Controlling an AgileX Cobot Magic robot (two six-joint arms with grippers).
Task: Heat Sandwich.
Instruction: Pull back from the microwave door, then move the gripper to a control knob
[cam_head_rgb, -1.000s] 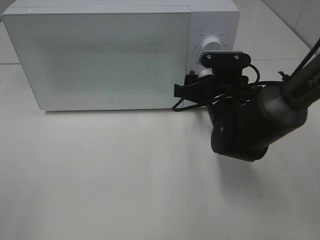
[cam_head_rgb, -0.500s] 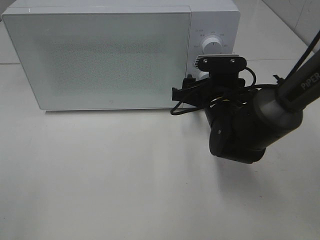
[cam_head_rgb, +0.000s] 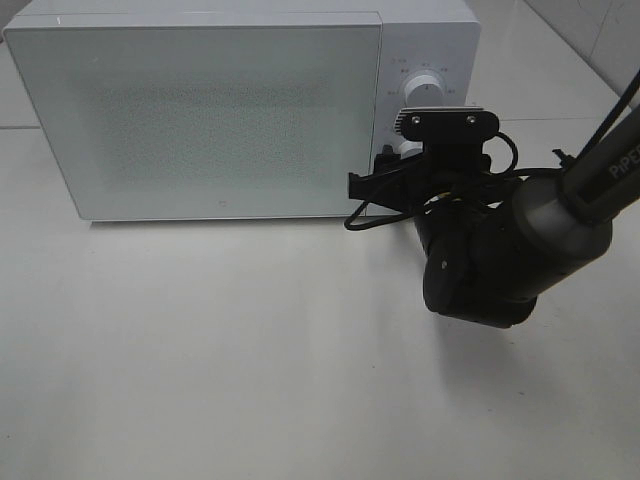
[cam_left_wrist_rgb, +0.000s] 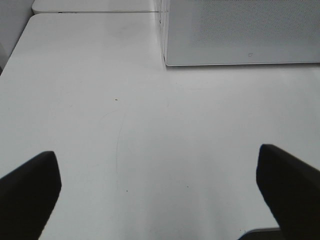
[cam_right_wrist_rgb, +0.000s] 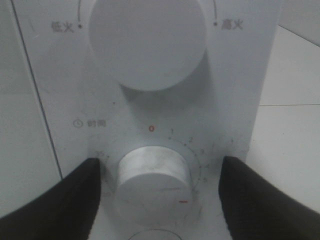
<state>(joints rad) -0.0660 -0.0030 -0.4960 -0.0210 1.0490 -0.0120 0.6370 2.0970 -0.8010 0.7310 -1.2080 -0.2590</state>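
The sandwich is out of view. A white microwave (cam_head_rgb: 200, 110) stands at the back of the table with its door shut. My right gripper (cam_right_wrist_rgb: 157, 172) is at its control panel, open, with a finger (cam_right_wrist_rgb: 75, 200) on each side of the lower timer knob (cam_right_wrist_rgb: 152, 182) and a gap between each finger and the knob. In the high view the right wrist (cam_head_rgb: 470, 260) hides that knob. My left gripper (cam_left_wrist_rgb: 160, 200) hangs open over bare table, nothing between its fingers, and does not show in the high view.
The larger upper dial (cam_right_wrist_rgb: 147, 40) sits above the timer knob. The white table (cam_head_rgb: 200, 350) stretches in front of the microwave. A plain grey surface shows beyond the table's edge to the microwave's right.
The right wrist has shifted a little left and back again in front of the control panel. The microwave door has stayed shut.
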